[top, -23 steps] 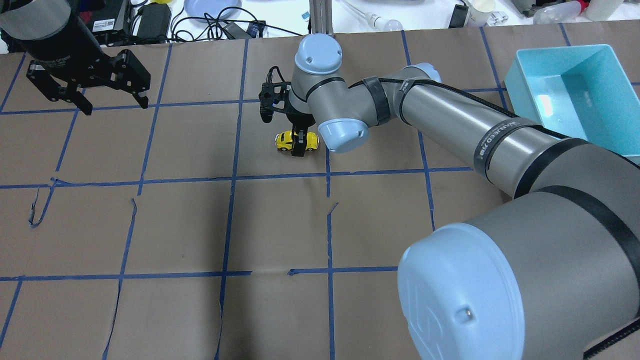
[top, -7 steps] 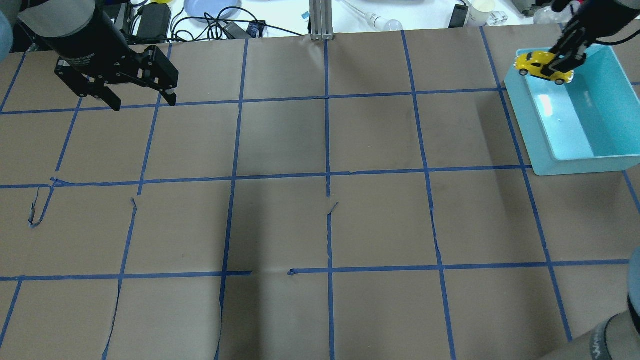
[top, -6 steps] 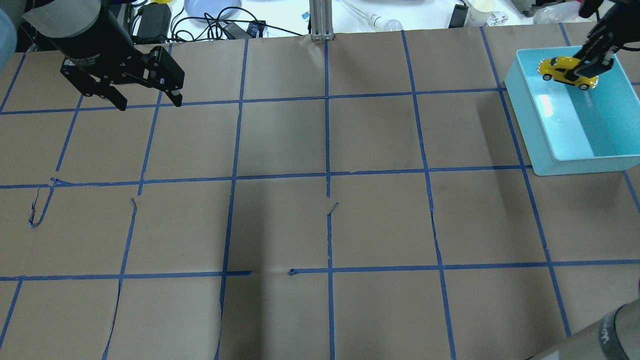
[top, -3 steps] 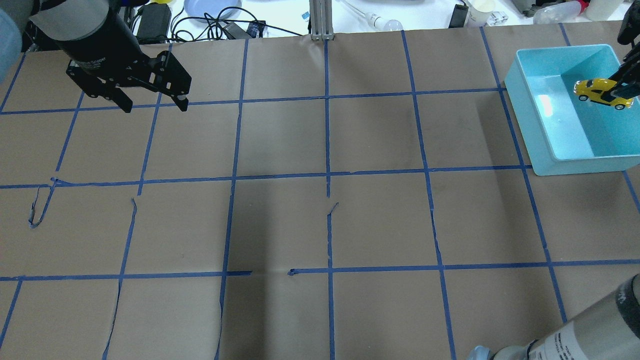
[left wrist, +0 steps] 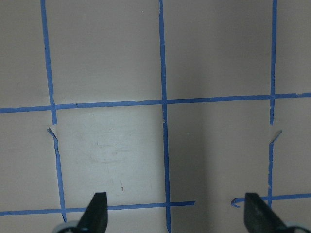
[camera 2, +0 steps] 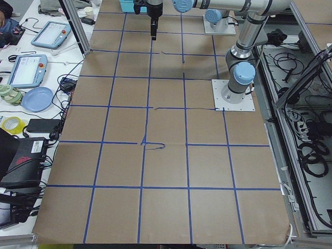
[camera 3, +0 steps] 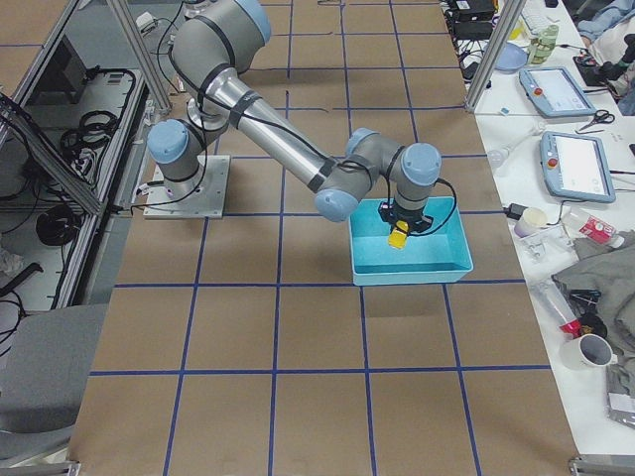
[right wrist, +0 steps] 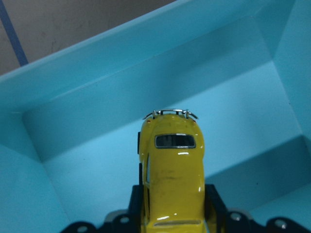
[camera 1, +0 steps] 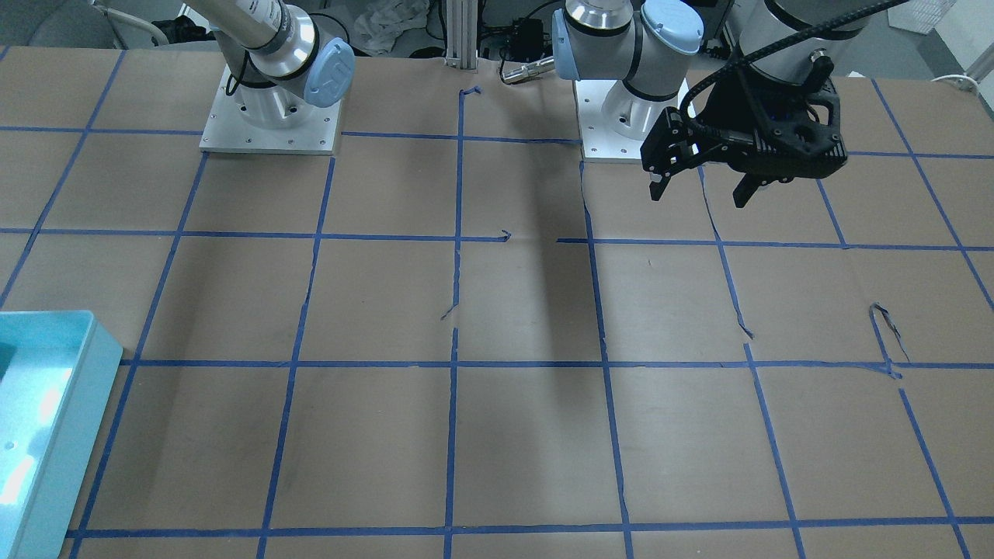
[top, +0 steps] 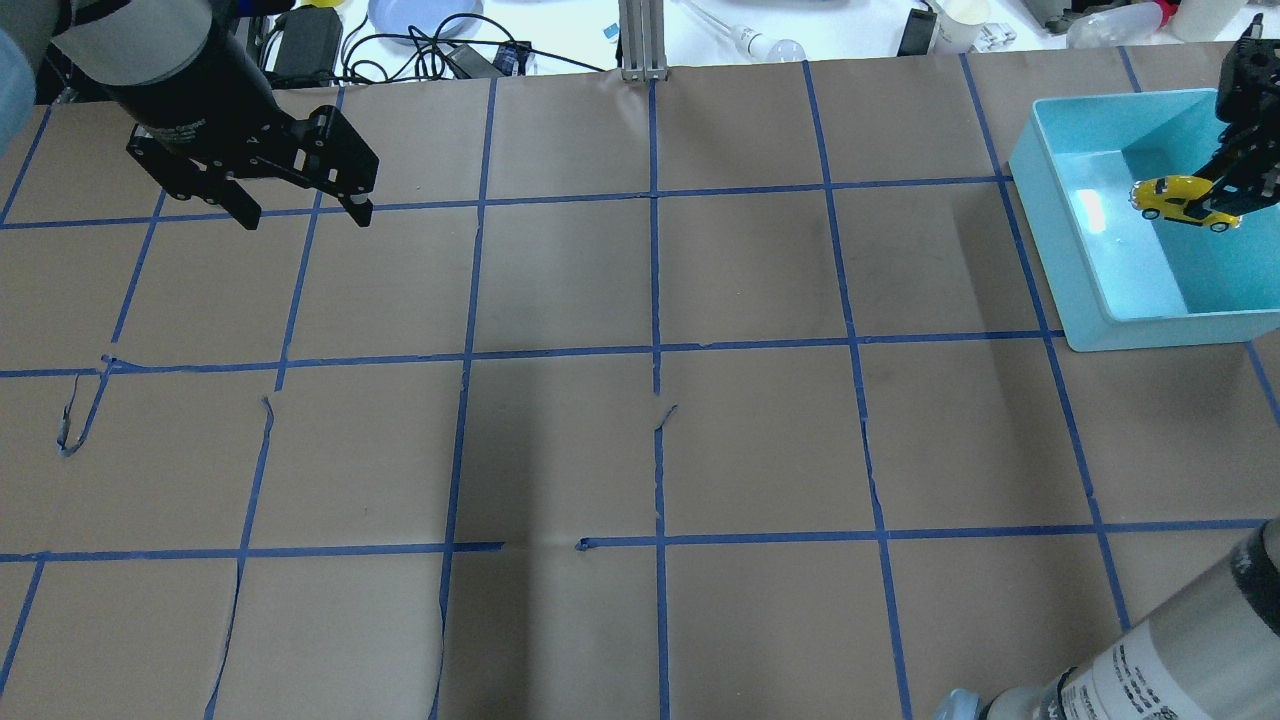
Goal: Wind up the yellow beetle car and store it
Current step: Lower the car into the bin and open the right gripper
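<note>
The yellow beetle car [top: 1180, 198] is held in my right gripper [top: 1218, 195], whose fingers are shut on its sides. The car hangs over the inside of the teal bin [top: 1060, 260] at the table's far right. The right wrist view shows the car [right wrist: 172, 174] between the gripper [right wrist: 172, 216] fingers with the bin's floor [right wrist: 97, 184] below; the car does not touch it. The exterior right view shows the car [camera 3: 397, 239] over the bin [camera 3: 407, 275]. My left gripper [top: 305, 215] is open and empty above the far left of the table.
Brown paper with a blue tape grid covers the table [top: 650, 450]. Cables, a blue plate [top: 420, 15] and bottles lie beyond the far edge. The front-facing view shows both arm bases and the bin's corner [camera 1: 46, 435] at lower left.
My right gripper took the car from the table's middle to the bin and still holds it above the walls. My left gripper drifted a little to the right.
</note>
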Robot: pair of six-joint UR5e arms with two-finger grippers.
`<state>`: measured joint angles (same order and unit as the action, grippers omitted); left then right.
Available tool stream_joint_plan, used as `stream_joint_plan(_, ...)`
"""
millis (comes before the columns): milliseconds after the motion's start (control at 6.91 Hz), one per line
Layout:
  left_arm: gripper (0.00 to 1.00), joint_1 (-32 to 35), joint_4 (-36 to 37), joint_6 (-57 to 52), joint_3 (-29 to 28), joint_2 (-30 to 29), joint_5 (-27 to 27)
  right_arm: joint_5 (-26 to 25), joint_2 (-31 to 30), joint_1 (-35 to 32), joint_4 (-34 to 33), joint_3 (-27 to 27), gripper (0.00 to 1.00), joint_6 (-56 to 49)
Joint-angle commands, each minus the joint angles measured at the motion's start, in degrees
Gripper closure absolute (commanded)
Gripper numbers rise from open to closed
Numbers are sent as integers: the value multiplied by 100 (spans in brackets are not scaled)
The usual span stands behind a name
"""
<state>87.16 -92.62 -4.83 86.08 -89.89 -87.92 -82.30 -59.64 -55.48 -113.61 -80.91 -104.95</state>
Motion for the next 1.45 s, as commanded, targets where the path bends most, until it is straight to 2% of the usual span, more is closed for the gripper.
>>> stream_joint_plan(0, 0, 2, 7, 0, 14, 15, 3, 56, 382, 2, -459, 6, 100, -982)
stream_joint_plan(289, 0, 2, -2, 0, 14, 7, 12, 475, 619, -42, -504, -38, 98, -1141)
stream_joint_plan(434, 0, -6, -2, 0, 14, 7, 3, 495, 655, -42, -513, -38, 85, -1151)
stream_joint_plan(579, 0, 2, -2, 0, 23, 7, 12, 504, 655, -42, -521, -73, 1, -1055)
stream_joint_plan(868, 0, -6, -10, -9, 23, 6, 12, 469, 350, -173, -478, -56, 0, -601)
stream_joint_plan(1013, 0, -15, 7, -9, 66, -2, 29, 347, -201, -452, 88, -82, 0, -23)
stream_joint_plan(1157, 0, 2, 7, -9, 188, 15, 29, 198, -728, -690, 851, -74, 0, 844)
stream_joint_plan(1302, 0, 2, 51, -61, 190, 24, 47, 118, -1160, -1145, 1102, -74, 0, 2289)
